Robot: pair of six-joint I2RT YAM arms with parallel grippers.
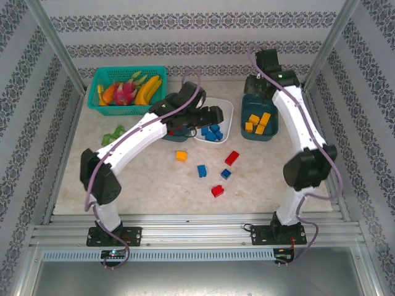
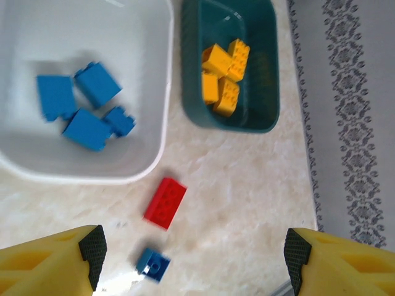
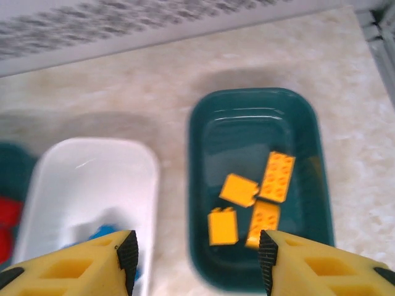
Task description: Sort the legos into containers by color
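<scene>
My left gripper [image 1: 213, 116] hangs open over the white tray [image 1: 227, 108], which holds several blue legos [image 1: 213, 132]. In the left wrist view its open jaws [image 2: 194, 262] frame bare table near a red brick [image 2: 165, 202] and a small blue brick [image 2: 153, 264]. My right gripper [image 1: 258, 86] is open above the far end of the right dark teal tray [image 1: 259, 138] with several yellow legos [image 3: 256, 200]. Loose on the table lie an orange brick [image 1: 181, 156], two blue bricks [image 1: 202, 171] [image 1: 226, 174] and two red ones [image 1: 232, 158] [image 1: 217, 191]. A second dark teal tray [image 1: 176, 135] sits partly hidden under the left arm.
A bright teal mesh basket [image 1: 102, 77] of toy fruit stands at the back left. A small green toy [image 1: 113, 134] lies left of the left arm. Metal frame posts and patterned walls ring the table.
</scene>
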